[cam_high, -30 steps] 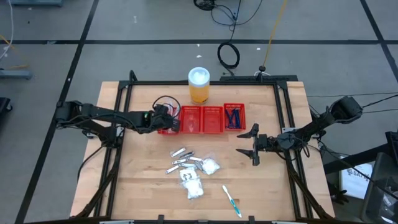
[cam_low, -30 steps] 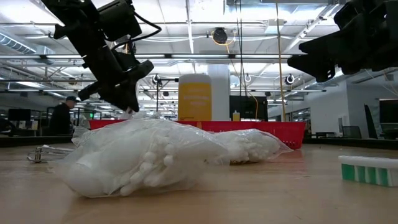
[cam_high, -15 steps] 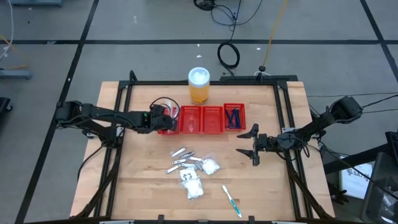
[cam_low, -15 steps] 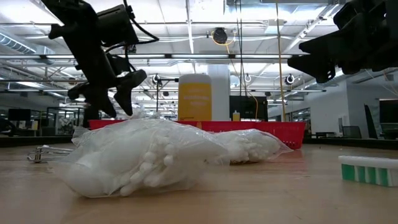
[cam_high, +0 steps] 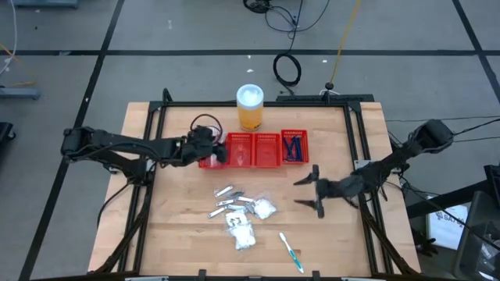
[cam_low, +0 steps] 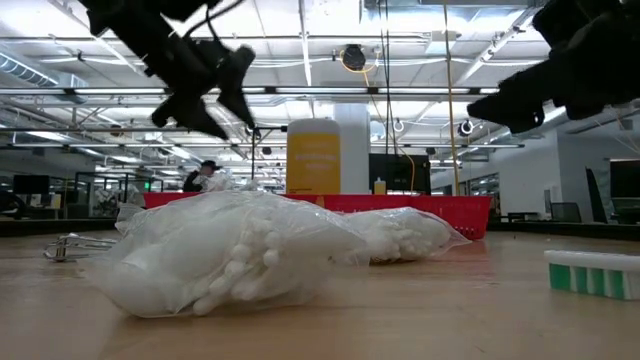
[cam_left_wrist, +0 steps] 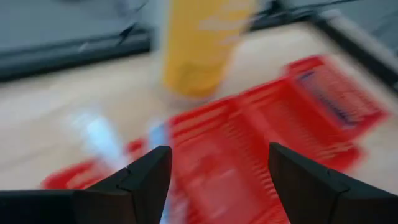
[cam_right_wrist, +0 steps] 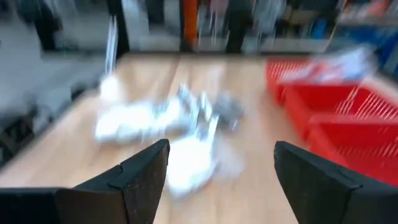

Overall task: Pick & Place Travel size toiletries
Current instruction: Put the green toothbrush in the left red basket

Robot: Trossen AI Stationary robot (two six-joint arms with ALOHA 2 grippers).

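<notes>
razors (cam_high: 293,148) in tray's (cam_high: 254,161) end compartment

A bright red slatted plastic tray (cam_high: 258,150) is seen just beyond the black left gripper (cam_high: 218,151), with dark blue razors (cam_high: 294,148) in the compartment farthest from it. An orange jar with a white lid (cam_high: 250,107) is shown behind the tray. Toward the black right gripper (cam_high: 310,191), white crinkly packets (cam_high: 245,232), silvery nail clippers and a blue-and-white stick (cam_high: 291,251) are laid on pale wood
</notes>
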